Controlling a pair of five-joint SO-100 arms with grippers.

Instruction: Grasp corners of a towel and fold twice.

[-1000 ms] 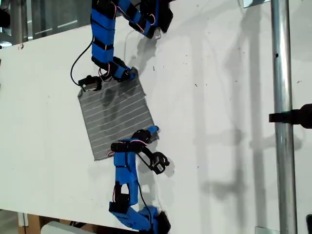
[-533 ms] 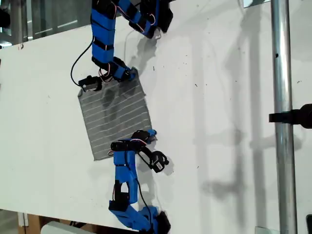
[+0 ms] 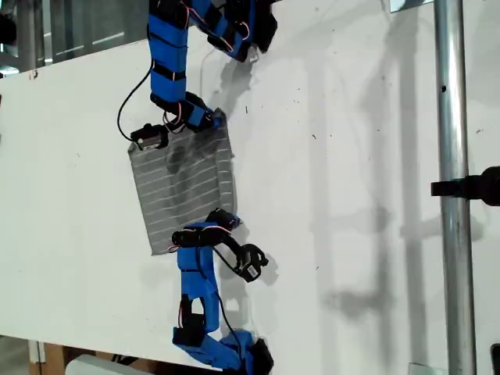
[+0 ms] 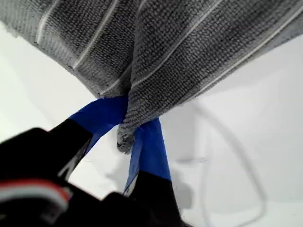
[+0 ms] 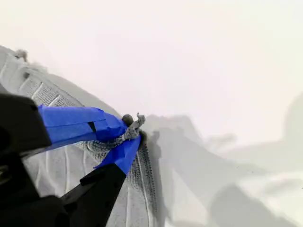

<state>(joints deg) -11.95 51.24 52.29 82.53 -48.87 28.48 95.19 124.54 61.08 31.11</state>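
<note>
Both end effectors pinch bunched corners of ribbed, striped towel [image 3: 183, 183].

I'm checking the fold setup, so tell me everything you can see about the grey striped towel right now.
The towel is a grey, roughly square cloth of soft looped fabric with thin, evenly spaced white stripes. It lies mostly flat on the white table, its edge toward the exterior view's right gathered and lifting. Two corners on that edge are pinched: my first gripper is shut on one, the cloth bunching and hanging from it, and my second gripper is shut on the other, its tip poking out between the blue fingers.
</note>
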